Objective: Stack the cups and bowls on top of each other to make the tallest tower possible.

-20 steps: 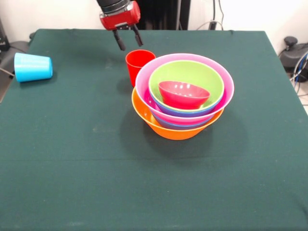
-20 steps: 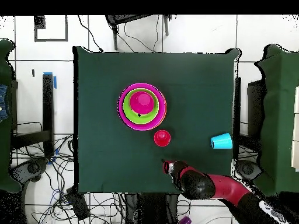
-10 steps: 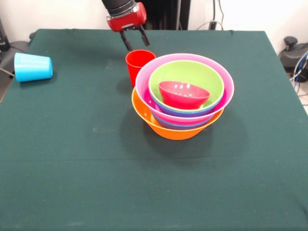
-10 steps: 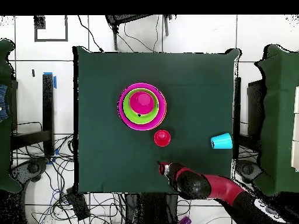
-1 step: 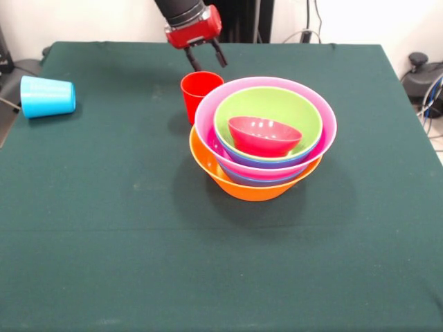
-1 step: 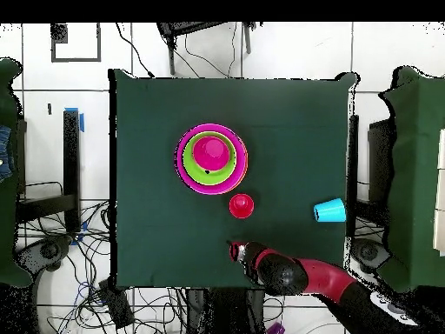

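Front view: your gripper [image 5: 208,58] hangs empty, fingers apart, just behind the upright red cup [image 5: 200,93], likely lining up a grasp; the cup stands beside the tower [image 5: 263,142].
Overhead view: blue cup [image 6: 329,210] lies tipped near the desk [image 6: 156,122] edge, well apart.

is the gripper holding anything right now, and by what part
Nothing is held. The gripper hangs open and empty above the table, just behind the upright red cup, not touching it.
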You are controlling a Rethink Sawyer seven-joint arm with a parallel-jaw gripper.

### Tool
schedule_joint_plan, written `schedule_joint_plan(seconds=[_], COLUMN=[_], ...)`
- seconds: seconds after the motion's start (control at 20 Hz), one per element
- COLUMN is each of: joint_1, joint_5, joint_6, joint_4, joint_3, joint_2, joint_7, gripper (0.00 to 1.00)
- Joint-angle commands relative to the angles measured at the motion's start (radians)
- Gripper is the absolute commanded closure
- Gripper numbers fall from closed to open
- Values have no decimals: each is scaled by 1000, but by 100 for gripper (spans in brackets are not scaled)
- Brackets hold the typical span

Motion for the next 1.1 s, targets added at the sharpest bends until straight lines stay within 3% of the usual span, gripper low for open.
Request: schedule_joint_plan(seconds=[0.05, 0.25, 0.7, 1.1], joint_1=[25, 16, 16, 38], joint_5=[25, 29, 107, 179], joint_6=[96, 120, 202, 302], joint_4=[-141, -130, -1, 9], joint_3=[85, 92, 127, 122], joint_2=[53, 33, -173, -312], joint_7=[-14, -21, 23, 24], gripper=[0, 0, 0, 0])
